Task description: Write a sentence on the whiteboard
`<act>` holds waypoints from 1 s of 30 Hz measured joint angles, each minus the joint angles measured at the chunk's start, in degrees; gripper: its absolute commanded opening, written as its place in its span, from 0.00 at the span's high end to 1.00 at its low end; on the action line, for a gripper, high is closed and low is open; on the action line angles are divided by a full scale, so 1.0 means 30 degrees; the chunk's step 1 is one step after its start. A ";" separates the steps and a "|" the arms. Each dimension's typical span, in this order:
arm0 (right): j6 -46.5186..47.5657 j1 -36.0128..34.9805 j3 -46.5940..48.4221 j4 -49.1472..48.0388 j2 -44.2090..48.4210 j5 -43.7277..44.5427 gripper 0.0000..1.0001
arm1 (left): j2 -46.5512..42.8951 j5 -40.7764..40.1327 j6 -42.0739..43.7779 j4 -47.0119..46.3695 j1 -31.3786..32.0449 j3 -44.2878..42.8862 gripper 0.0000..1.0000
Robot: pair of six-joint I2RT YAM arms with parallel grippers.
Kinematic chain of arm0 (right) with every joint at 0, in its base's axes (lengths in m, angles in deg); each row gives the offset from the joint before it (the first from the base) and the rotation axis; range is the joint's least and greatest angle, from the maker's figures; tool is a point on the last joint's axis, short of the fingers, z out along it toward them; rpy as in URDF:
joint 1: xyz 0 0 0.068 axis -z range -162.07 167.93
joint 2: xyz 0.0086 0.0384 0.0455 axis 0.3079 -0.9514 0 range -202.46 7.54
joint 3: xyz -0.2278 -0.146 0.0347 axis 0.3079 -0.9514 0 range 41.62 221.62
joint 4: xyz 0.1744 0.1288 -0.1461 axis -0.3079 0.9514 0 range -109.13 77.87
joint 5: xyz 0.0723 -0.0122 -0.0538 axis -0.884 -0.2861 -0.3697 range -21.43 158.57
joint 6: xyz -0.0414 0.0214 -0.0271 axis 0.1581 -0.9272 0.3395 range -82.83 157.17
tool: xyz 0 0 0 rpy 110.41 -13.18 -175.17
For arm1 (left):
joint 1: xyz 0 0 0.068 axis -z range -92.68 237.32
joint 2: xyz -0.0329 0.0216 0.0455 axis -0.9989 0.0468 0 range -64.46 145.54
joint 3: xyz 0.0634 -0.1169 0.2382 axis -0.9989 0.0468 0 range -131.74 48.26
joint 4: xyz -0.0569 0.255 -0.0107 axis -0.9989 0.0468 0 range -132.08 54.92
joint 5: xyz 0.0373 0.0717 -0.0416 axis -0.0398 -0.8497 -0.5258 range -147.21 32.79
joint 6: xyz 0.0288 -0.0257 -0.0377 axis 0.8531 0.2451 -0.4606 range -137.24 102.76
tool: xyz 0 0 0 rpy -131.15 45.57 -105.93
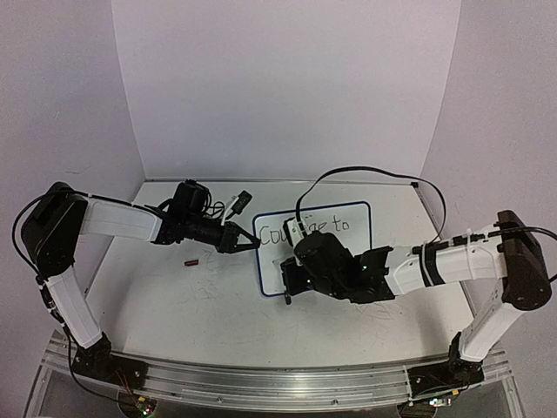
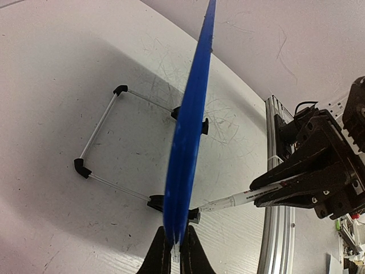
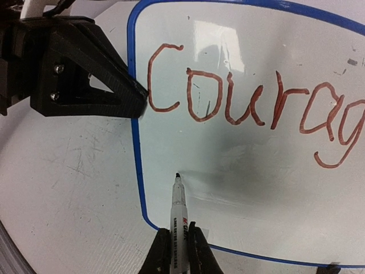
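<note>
Nearest the lens in the right wrist view, the right gripper (image 3: 178, 242) is seen closed narrow on the barrel of a marker (image 3: 178, 208), held along the finger axis w/ the tip pointed straight away at the whiteboard (image 3: 268, 194). The tip is set low on the board's left side, just inside the blue frame (image 3: 137, 165) and below the first letters of the sentence (image 3: 251, 108); whether it touches the surface or sits just off it cannot be told. Only a top line is written ("Courage to", as read from the top view); the strip beneath is blank. The board's long axis runs across this view, so the blank strip lies to the tip's right, i.e. away from the left gripper (image 2: 175, 250), which is clamped on the frame's left edge and is judged to be steadying the board on its wire stand (image 2: 100, 123). The next stroke is thus judged to call for travel along that axis, parallel to line one, by the right arm alone. A small dark-red item (image 1: 192, 260), poss. the cap, lies on the tabletop (image 1: 174, 305) near the left arm.
</note>
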 measured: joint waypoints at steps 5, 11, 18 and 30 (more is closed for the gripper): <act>0.0381 0.0000 0.0101 -0.0195 0.0208 0.0000 1.00 | 0.0000 -0.0002 0.0000 0.0000 0.0003 0.0000 1.00; 0.0739 0.0000 0.0586 -0.0554 0.0123 0.0037 1.00 | 0.0000 -0.0007 0.0000 0.0000 0.0003 0.0000 1.00; 0.0945 0.0000 0.1161 -0.0970 -0.0369 0.0492 1.00 | -0.0015 -0.0015 0.0007 0.0022 0.0017 0.0000 1.00; 0.0654 -0.0008 0.1180 -0.0726 -0.0811 0.0820 1.00 | -0.0022 -0.0096 0.0007 0.0044 0.0032 0.0000 1.00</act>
